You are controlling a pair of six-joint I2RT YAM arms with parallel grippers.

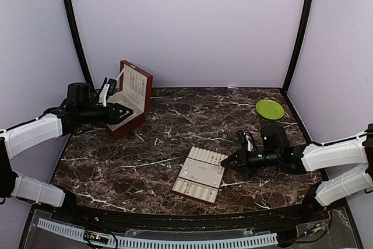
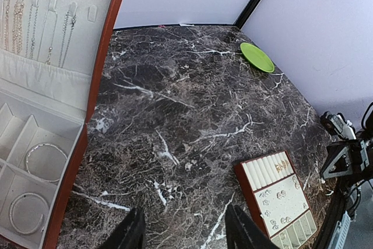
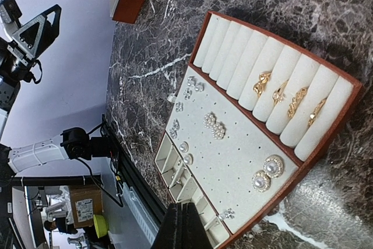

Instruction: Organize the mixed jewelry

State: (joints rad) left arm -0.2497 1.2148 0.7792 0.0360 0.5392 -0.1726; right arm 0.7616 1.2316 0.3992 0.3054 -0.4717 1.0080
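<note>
Dark marble table [image 1: 175, 126], pale lilac walls [image 1: 186, 21], black corner posts [image 1: 300, 27]

Your left arm [image 1: 32, 134] and right arm [image 1: 329, 154] wear white shells with black joints and thin black cables; left gripper [image 2: 185, 228] and right gripper [image 3: 182, 225] have black fingers.

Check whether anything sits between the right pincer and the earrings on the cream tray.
Nothing visible does. The right pincer hovers at the right edge of the tray, and the earrings lie uncovered on its flat pad.
</note>
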